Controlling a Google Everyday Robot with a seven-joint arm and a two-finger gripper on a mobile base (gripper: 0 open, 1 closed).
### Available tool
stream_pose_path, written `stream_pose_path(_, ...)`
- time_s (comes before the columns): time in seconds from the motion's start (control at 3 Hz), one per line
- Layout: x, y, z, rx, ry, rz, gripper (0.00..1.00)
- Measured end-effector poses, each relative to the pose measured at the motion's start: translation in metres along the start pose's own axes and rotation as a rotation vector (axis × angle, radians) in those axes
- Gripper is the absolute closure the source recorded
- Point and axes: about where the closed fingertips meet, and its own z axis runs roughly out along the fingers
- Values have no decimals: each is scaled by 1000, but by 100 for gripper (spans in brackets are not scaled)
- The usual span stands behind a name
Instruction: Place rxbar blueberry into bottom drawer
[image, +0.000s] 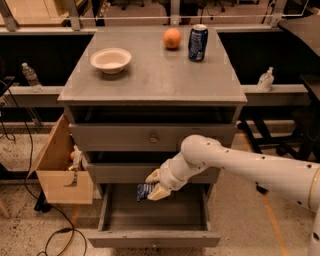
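Observation:
The rxbar blueberry (145, 191) is a small dark-blue wrapper held in my gripper (153, 186), whose tan fingers are shut on it. The gripper hangs just above the left rear part of the open bottom drawer (155, 236), in front of the middle drawer's face. The white arm reaches in from the right. The bottom drawer is pulled out and its inside shows nothing in it.
On the cabinet top (155, 80) stand a white bowl (111, 59), an orange (172, 38) and a blue soda can (198, 42). A tan cardboard box (62, 165) with items stands at the cabinet's left. The two upper drawers (152, 137) are slightly open. Cables lie on the floor left.

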Motion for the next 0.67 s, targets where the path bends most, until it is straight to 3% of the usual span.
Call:
stream_pose_path(0.33,23,-1,55,-11,-52,61,100)
stream_pose_path(0.67,23,-1,55,-11,-52,61,100)
